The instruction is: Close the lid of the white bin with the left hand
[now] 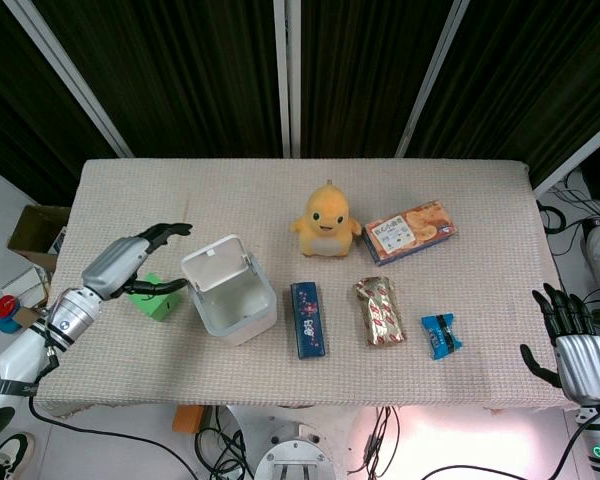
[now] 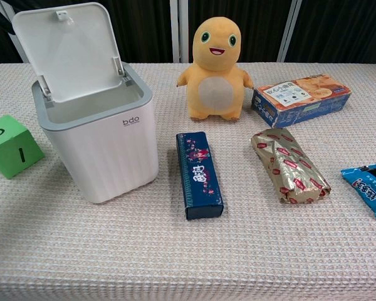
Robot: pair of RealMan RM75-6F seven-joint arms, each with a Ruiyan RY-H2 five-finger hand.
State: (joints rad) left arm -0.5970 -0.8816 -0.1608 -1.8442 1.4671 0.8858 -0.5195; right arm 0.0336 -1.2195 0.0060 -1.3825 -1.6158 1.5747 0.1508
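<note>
The white bin [image 1: 235, 305] [image 2: 106, 141] stands on the table left of centre with its lid [image 1: 218, 262] [image 2: 69, 50] raised upright on the far-left side. My left hand [image 1: 135, 262] hovers just left of the bin, fingers spread and reaching toward the lid, holding nothing. It does not touch the lid. My right hand [image 1: 570, 340] hangs off the table's right front corner, fingers spread and empty. Of my hands, only fingers of the left one show in the chest view.
A green cube [image 1: 155, 300] [image 2: 11, 145] lies under my left hand. Right of the bin are a dark blue box [image 1: 308, 318] [image 2: 199, 174], a yellow plush toy [image 1: 326, 222] [image 2: 216, 69], a biscuit box [image 1: 410, 231] [image 2: 301, 97], a foil-wrapped pack [image 1: 380, 310] [image 2: 289, 165] and a blue snack packet [image 1: 441, 335] [image 2: 368, 188].
</note>
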